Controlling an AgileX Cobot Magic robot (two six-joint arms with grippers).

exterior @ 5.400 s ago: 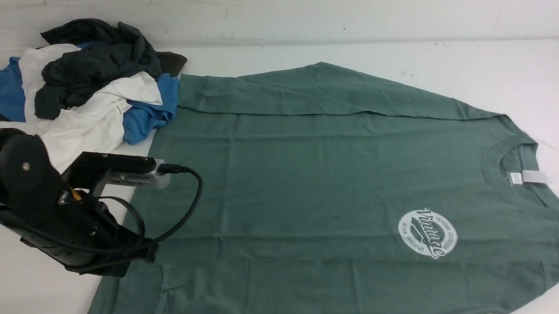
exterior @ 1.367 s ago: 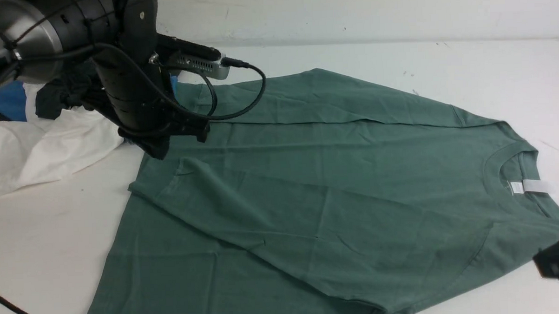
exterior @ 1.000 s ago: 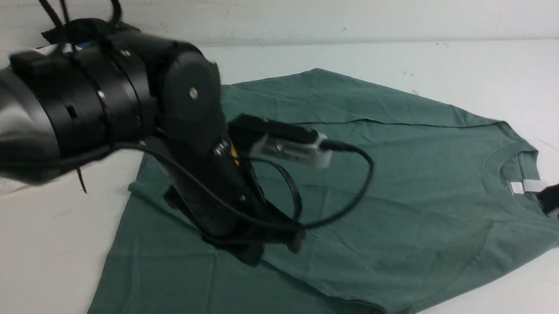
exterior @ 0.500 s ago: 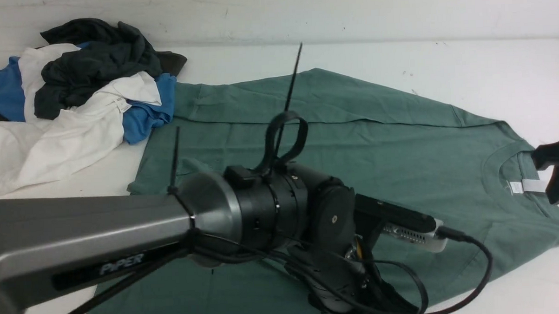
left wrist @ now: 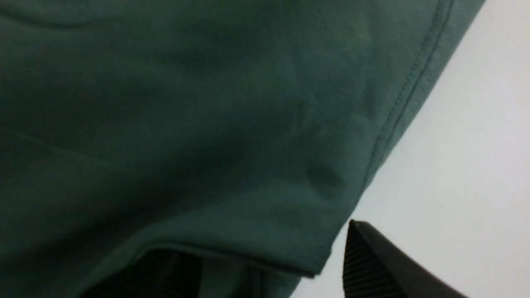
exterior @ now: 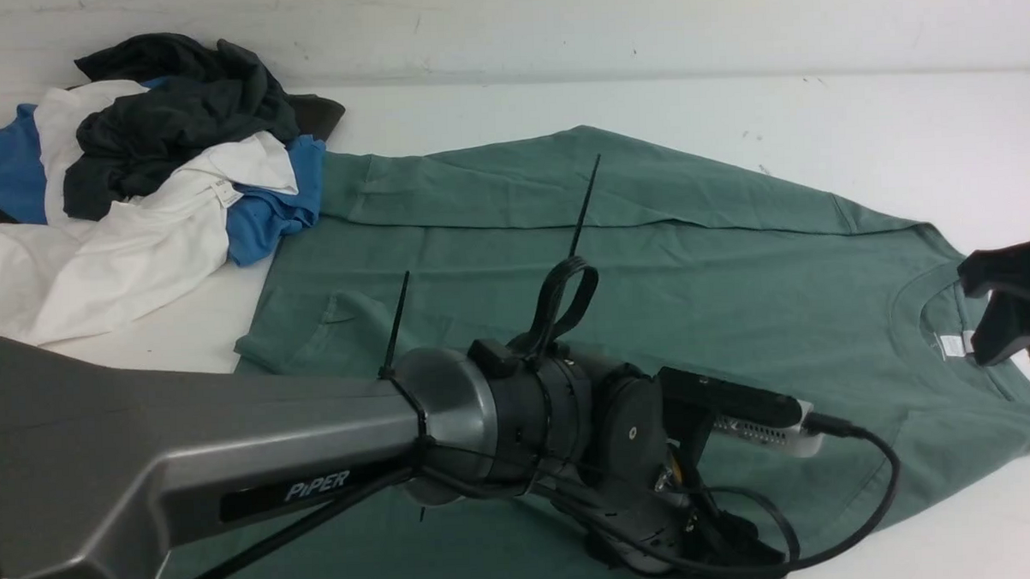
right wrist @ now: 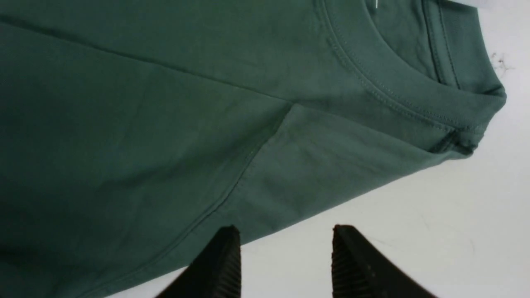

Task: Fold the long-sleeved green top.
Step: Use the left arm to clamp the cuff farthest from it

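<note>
The green long-sleeved top (exterior: pixel 585 321) lies spread on the white table, collar (exterior: pixel 908 297) to the right, with its near side folded over its middle. My left arm (exterior: pixel 316 468) reaches across the front. Its left gripper (left wrist: pixel 265 269) is open at the top's near edge: one finger (left wrist: pixel 372 269) stands over bare table, and a hemmed corner of cloth (left wrist: pixel 290 252) lies across the other. My right gripper (right wrist: pixel 285 244) is open and empty, hovering over the table beside the top's shoulder (right wrist: pixel 331 165). In the front view the right gripper (exterior: pixel 1004 324) partly covers the white neck label (exterior: pixel 952 345).
A pile of blue, white and dark grey garments (exterior: pixel 151 165) sits at the back left, touching the top's far corner. Bare white table (exterior: pixel 860 115) runs behind the top to the wall. The left arm's cables (exterior: pixel 864 483) loop over the near right part.
The left arm swept from the top's left side to its near right edge and its jaws opened. The right gripper opened and moved from the near shoulder towards the collar.
</note>
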